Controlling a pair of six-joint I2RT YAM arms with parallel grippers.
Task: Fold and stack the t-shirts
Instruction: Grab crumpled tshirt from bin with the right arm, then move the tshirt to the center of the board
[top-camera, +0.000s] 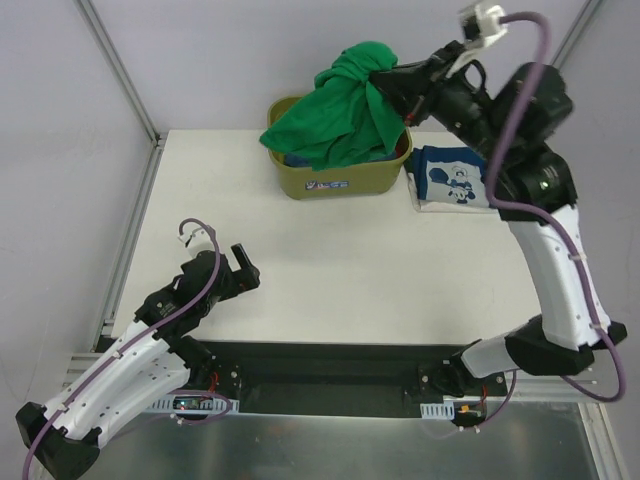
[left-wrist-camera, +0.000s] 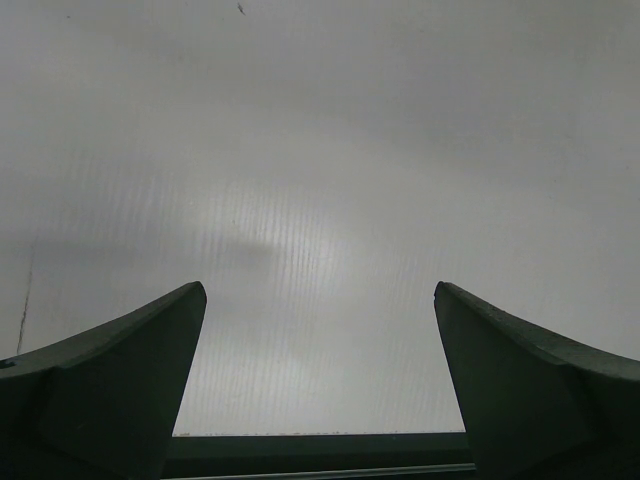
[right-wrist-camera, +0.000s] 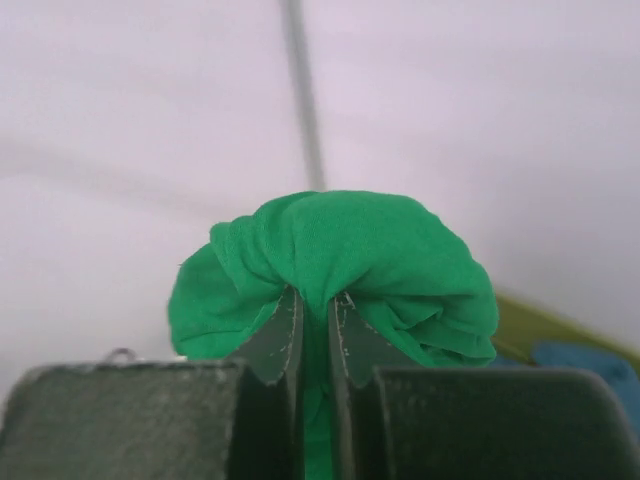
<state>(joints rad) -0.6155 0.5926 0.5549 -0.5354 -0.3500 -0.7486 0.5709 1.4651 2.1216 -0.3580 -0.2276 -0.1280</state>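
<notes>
My right gripper is shut on the bright green t-shirt and holds it up over the olive tub, its lower folds hanging free. In the right wrist view the green cloth bunches around my closed fingers. The navy t-shirt with the cartoon print lies folded on the table right of the tub. A bit of mid-blue cloth shows inside the tub under the green shirt, and at the lower right of the right wrist view. My left gripper is open and empty over the table's left front.
The olive tub stands at the back middle of the white table. A metal frame post runs along the back left. The left wrist view shows only bare table between the fingers.
</notes>
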